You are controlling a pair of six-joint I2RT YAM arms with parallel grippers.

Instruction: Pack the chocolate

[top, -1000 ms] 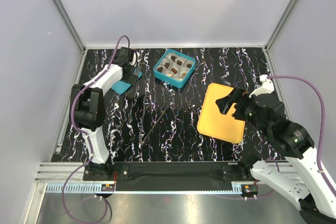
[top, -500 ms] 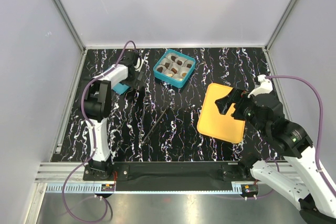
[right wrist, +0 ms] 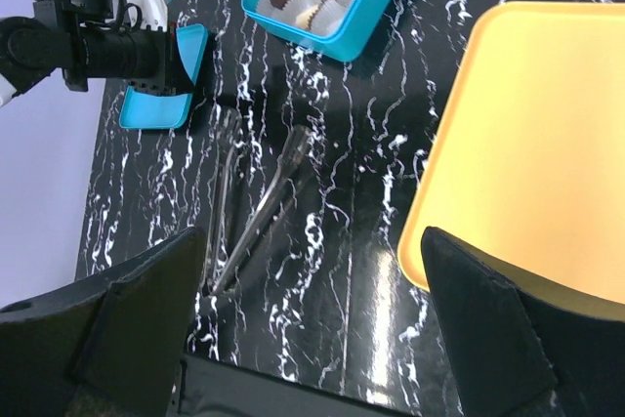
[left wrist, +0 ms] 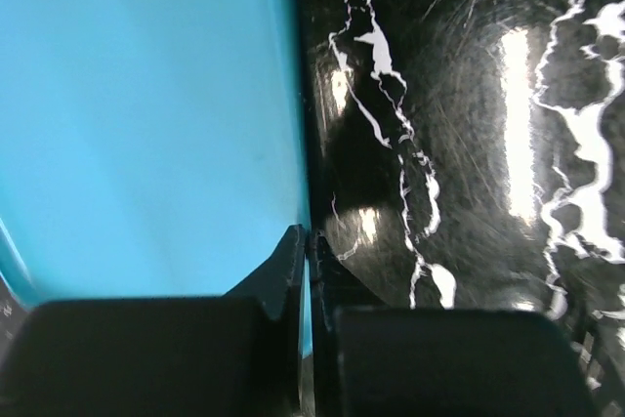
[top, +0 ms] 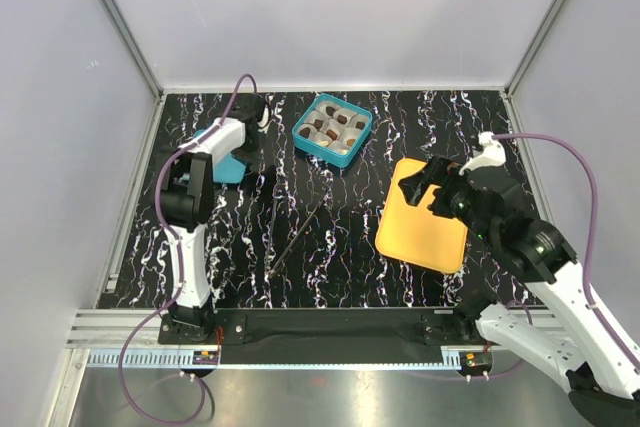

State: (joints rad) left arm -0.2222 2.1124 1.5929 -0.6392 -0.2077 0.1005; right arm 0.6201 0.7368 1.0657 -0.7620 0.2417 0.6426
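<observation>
Nothing readable in any of the views.
I checked the blue box (top: 300, 135), the blue lid (top: 228, 167) and the yellow tray (top: 415, 232), and none of them carried any lettering, label, brand or number I could make out. The pale strip (top: 330, 358) along the front rail had fine marks on it, but they were way too small to read.

The white-and-black left arm (top: 205, 152) is stretched far forward with its wrist tipped down, and the black two-finger left gripper (left wrist: 306, 241) hangs low, jaws pinched tight together. The white-and-black right arm (top: 545, 247) is folded, elbow high. The black two-finger right gripper (top: 430, 187) is raised and points forward-left, jaws spread wide.
</observation>
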